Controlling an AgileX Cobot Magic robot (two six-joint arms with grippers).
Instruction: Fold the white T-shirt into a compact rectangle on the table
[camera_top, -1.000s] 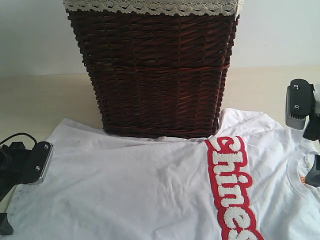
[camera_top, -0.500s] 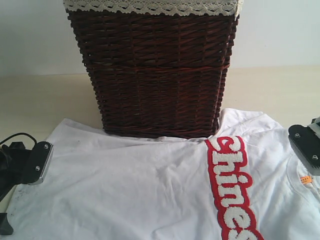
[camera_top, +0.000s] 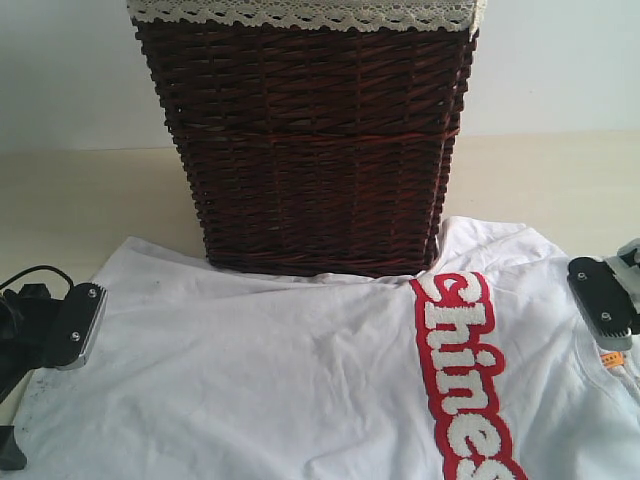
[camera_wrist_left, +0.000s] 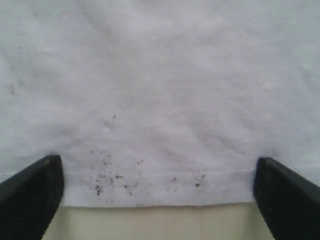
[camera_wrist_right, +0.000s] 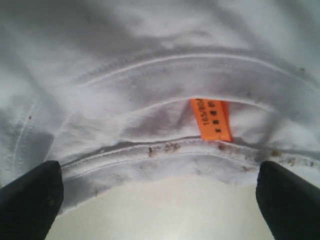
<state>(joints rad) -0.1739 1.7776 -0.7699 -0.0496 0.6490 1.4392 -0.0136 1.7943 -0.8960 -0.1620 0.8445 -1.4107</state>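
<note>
Exterior view has the white T-shirt (camera_top: 300, 380) spread flat over the near part of the table (camera_top: 90, 200). Its far side runs up to the foot of the dark wicker basket (camera_top: 310, 150), which stands toward the table's far edge. The shirt's long axis runs across the table from side to side, with the bottom hem toward the left side and the neck opening toward the right. The red band of letters (camera_top: 465, 385) crosses it nearer the right.

Each arm therefore has its own end of the shirt. In the left wrist view, the left gripper (camera_wrist_left: 157, 175) sits at the hem with its jaws spread wide, both dark fingers spaced apart along the stitched edge. Bare table shows just beyond the cloth, and nothing is pinched.

In the right wrist view, the right gripper (camera_wrist_right: 160, 172) sits at the collar rim, close to the orange neck tag (camera_wrist_right: 211, 119). It is likewise fully released and holds nothing.

Both grippers appear set to close on their edges. Whether the fingertips already press the fabric cannot be told. A clean first fold probably depends on the two ends being caught level along that side-to-side axis.
</note>
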